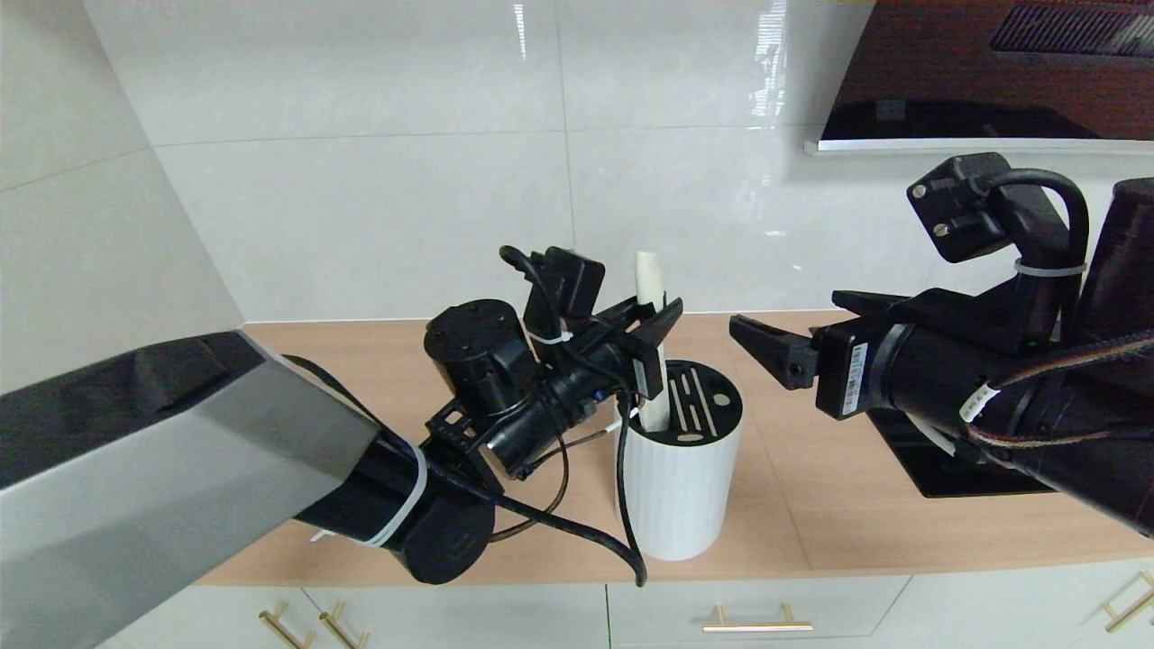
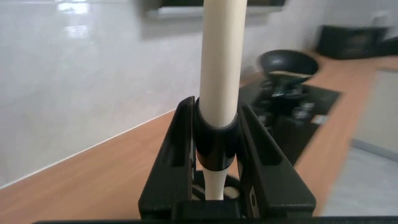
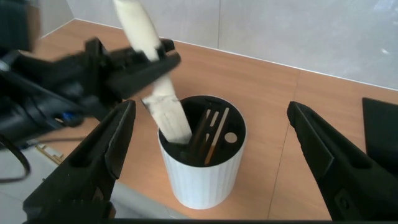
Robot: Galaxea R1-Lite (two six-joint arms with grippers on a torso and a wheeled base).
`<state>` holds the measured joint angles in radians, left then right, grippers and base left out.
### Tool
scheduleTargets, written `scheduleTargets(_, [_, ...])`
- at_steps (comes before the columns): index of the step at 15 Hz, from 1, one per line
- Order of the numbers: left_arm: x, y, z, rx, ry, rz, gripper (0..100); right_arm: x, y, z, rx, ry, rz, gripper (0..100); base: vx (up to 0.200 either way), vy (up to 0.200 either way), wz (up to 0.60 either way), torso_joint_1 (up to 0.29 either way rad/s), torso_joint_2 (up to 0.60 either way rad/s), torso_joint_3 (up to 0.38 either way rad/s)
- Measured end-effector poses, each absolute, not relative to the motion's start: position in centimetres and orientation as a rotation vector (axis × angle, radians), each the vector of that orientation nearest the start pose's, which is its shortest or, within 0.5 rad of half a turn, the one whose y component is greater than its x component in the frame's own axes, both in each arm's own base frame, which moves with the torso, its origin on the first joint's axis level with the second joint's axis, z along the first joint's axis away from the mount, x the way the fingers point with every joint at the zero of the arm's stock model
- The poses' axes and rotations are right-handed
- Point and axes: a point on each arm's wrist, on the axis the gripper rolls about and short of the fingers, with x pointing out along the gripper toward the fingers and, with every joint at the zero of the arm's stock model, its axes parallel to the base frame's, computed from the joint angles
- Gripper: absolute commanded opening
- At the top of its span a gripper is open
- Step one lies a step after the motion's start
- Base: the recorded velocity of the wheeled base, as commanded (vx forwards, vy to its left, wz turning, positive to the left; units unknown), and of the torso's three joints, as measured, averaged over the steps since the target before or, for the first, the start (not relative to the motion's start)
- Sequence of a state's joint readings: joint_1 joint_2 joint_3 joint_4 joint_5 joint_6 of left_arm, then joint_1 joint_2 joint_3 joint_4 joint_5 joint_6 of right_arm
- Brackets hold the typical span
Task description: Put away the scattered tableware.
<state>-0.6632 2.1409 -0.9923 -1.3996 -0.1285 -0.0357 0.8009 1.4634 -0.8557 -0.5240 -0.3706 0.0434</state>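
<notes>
Left pincer [image 1: 658, 329] pinching white-handled utensil [image 1: 651, 279] at mid-handle, lower end already in slot of white holder [image 1: 681, 478] on counter [image 1: 811, 505]. Right pincer [image 1: 783, 311] spread, empty, near holder. Step, I judge: seat utensil. Keep handle in line with slot, lower straight, release only once bottomed out — side push may tip holder.

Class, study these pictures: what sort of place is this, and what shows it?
Probably a home kitchen: a wooden countertop against white wall tiles, a black hob with a dark frying pan, a white ribbed utensil holder.
</notes>
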Motion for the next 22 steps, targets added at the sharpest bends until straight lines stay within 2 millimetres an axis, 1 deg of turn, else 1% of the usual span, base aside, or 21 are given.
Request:
scheduleTargets(2, [31.4,-25.5,14.2,-0.093,-0.214,-0.779,0,18.4,17.7,25.2,-0.003,0.080,0.427,100,0.000,0.000,0.00,0.000,0.00,0.000])
scheduleTargets(6, [31.2,-26.2,13.2,-0.079,-0.186,-0.767,0,18.4,17.8,25.2,-0.004,0.081,0.427,100,0.000,0.000,0.00,0.000,0.00,0.000])
scheduleTargets(10, [31.9,-26.8,12.1,-0.070,-0.173,-0.752,0,18.4,17.8,25.1,-0.006,0.083,0.427,100,0.000,0.000,0.00,0.000,0.00,0.000])
scheduleTargets(16, [32.1,-27.0,11.5,-0.067,-0.161,-0.741,0,18.5,17.9,25.0,-0.007,0.085,0.427,100,0.000,0.000,0.00,0.000,0.00,0.000])
scheduleTargets(17, [32.1,-27.0,11.4,-0.065,-0.161,-0.738,100,18.5,17.9,25.0,-0.008,0.086,0.427,100,0.000,0.000,0.00,0.000,0.00,0.000])
scheduleTargets(22, [32.0,-27.2,11.5,-0.062,-0.170,-0.733,100,18.5,17.9,25.0,-0.008,0.086,0.427,100,0.000,0.000,0.00,0.000,0.00,0.000])
